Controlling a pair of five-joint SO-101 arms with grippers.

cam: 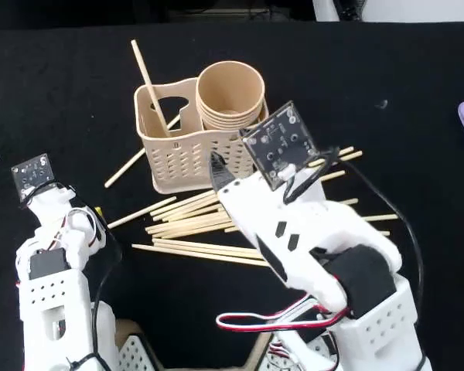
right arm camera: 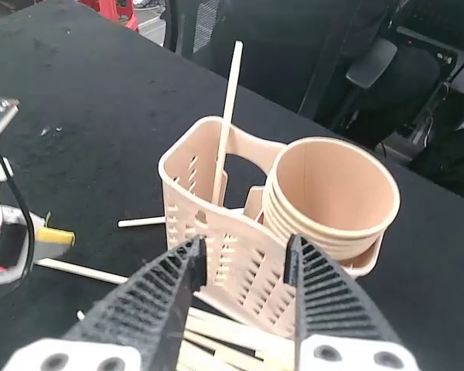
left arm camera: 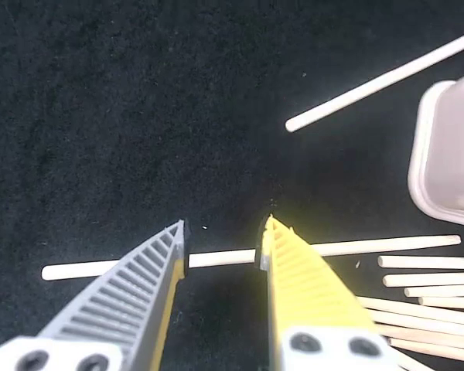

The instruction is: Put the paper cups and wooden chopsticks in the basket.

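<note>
Status: partly done.

- Paper cups (cam: 230, 91) are sitting nested as one stack inside the basket (cam: 178, 158), which is standing toward the far edge of the worktop (cam: 387, 62). I'm reading the cup half as finished.
- One upright chopstick (cam: 148, 81) is leaning in the basket's other compartment.
- Still waiting: the pile of chopsticks (cam: 185, 224) is lying flat between the basket and the near edge. A single stick (cam: 127, 167) is lying at an angle beside the basket on the left arm's side. Most of the chopstick work is looking undone.

Grippers:
- Left gripper (left arm camera: 223, 226) is sitting released, with its jaws straddling one loose chopstick (left arm camera: 371, 246) that is lying flat on the worktop. Nothing is clamped yet.
- Right gripper (right arm camera: 245, 241) is hanging released and empty over the pile, just in front of the basket wall.

Hard to make out:
- The right arm (cam: 325, 247) is covering part of the pile in the high view, so I'm not getting a stick count.
- The basket floor is hiding behind its walls, so I can't tell whether more sticks are lying inside.
- The rims are showing several cups, but I'm not trusting an exact number.
- I can't tell whether the left fingertips are touching the worktop or the stick.
- The basket is running off the frame edge in the left wrist view.
</note>
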